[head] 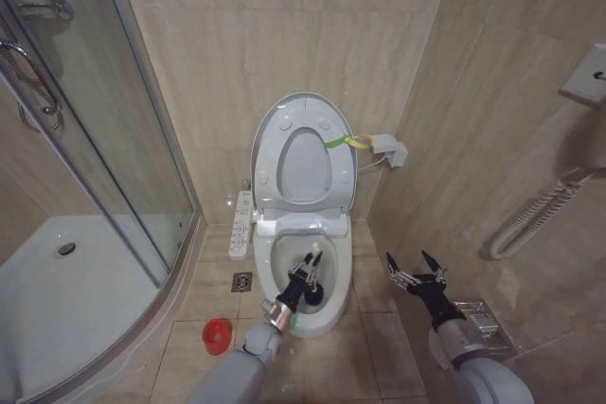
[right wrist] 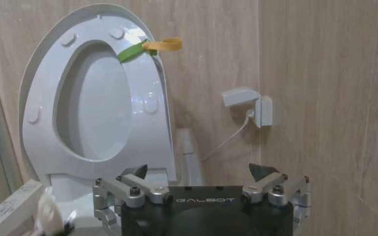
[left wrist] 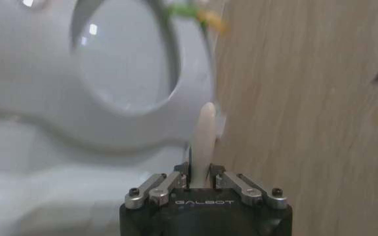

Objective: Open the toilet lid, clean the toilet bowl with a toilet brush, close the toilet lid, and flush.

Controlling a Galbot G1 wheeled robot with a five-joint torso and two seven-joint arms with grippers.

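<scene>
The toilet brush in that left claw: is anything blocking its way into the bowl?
Nothing visible does. The toilet lid stands raised against the wall, and the left gripper, shut on the toilet brush, is over the open toilet bowl.

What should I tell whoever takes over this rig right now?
Left pincer: shut on the brush handle, reaching into the bowl.
Right pincer: open, holding nothing, hovering right of the bowl near the wall.
Lid: up, leaning back against the wall along with the seat.
Red cup: on the floor left of the bowl.
Done: lid opened, brush picked up.
Left: finish scrubbing, return the brush to the cup, close the lid, flush.
</scene>
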